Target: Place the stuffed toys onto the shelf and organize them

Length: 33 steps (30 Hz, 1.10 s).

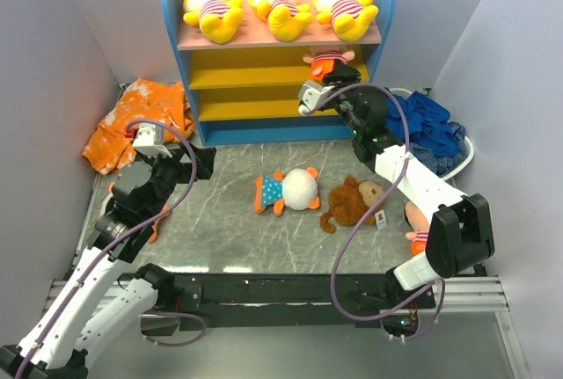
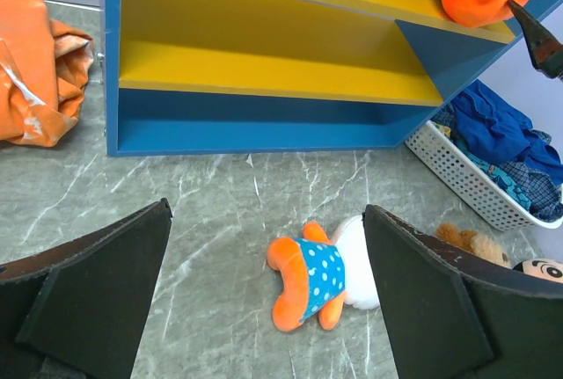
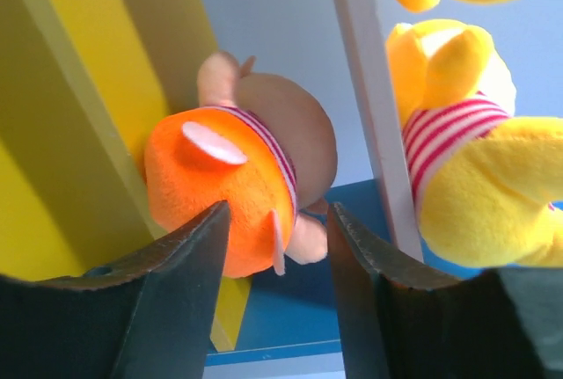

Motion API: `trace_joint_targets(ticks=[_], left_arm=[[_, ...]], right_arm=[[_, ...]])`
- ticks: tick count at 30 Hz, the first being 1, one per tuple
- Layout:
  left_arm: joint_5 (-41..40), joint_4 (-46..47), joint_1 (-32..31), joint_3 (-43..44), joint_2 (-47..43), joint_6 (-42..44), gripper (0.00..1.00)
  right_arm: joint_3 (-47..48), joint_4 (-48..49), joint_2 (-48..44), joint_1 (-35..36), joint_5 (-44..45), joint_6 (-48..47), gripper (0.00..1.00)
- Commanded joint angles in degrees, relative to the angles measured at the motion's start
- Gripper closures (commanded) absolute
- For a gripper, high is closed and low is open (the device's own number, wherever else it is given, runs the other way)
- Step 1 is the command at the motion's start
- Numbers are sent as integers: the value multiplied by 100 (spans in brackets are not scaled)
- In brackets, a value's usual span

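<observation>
Reaching into the shelf (image 1: pixel 174 54) at the far side of the table, the right gripper (image 3: pixel 277 210) has its fingers parted either side of an orange striped toy (image 3: pixel 211 185), which lies at the right end of the middle board (image 1: pixel 255 74), apparently let go there. Three yellow toys (image 1: pixel 280 5) line the top board. The left gripper (image 2: pixel 266 212) hangs wide open to the left of the dotted toy (image 2: pixel 317 278), probably the next pick, with a brown monkey (image 1: pixel 352 203) beside it.

The marble table (image 1: pixel 220 221) bears the shelf (image 1: pixel 255 105) at its far edge — dotted-shirt toy (image 1: pixel 286 190) and brown monkey (image 1: pixel 352 203) lie nearer, mid-table.
</observation>
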Motion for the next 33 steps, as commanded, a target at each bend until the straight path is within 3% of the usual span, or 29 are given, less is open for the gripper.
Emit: trace_joint_targets(ticks=[1, 10, 14, 17, 19, 22, 29, 31, 32, 33], left_arm=[[103, 273, -21, -32, -46, 36, 3], [33, 282, -13, -50, -98, 18, 4], [33, 282, -21, -50, -98, 27, 4], [25, 282, -21, -41, -107, 27, 4], [33, 291, -13, -41, -107, 27, 4], [42, 300, -13, -50, -124, 18, 4], [33, 291, -21, -67, -151, 18, 4], [33, 291, -21, -67, -160, 36, 4], [25, 300, -21, -50, -160, 36, 4], [7, 300, -21, -50, -168, 27, 4]], right_arm=[[14, 557, 81, -55, 96, 170, 43], [-91, 943, 81, -73, 245, 294, 67], [-117, 865, 73, -117, 254, 346, 73], [-241, 830, -85, -108, 132, 469, 71], [-258, 593, -260, -108, 9, 689, 61], [-363, 469, -445, -108, -237, 979, 53], [-443, 127, -771, -73, -554, 1698, 52], [-504, 109, -772, -11, -712, 1892, 58], [-522, 100, -737, 15, -765, 2041, 64], [-522, 65, -632, 24, -843, 2086, 77]])
